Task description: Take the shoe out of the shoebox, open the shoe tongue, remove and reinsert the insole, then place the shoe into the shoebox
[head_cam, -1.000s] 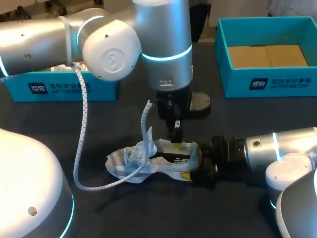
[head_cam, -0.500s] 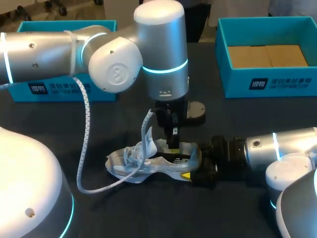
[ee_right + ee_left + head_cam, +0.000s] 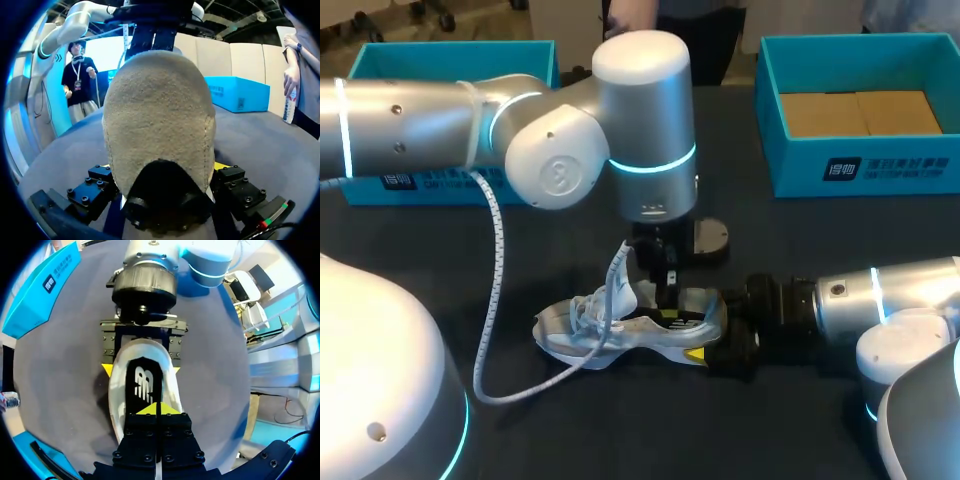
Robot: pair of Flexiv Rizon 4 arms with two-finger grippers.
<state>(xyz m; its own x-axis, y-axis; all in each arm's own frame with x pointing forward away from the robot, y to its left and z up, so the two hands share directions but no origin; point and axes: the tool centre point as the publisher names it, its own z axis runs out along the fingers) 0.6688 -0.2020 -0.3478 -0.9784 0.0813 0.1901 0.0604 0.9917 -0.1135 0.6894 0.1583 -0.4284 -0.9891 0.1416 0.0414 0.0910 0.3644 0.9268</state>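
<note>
Left gripper hangs vertical, pinched closed; right gripper lies level, clamping.

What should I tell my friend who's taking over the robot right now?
Left claw: shut, tips inside the shoe, over the insole.
Right claw: shut on the shoe's heel.
The shoe lies on the table, outside the shoebox.
Done: shoe out. Can't tell whether the insole was already removed and put back.
Left: finish the insole, put the shoe in the shoebox.
</note>
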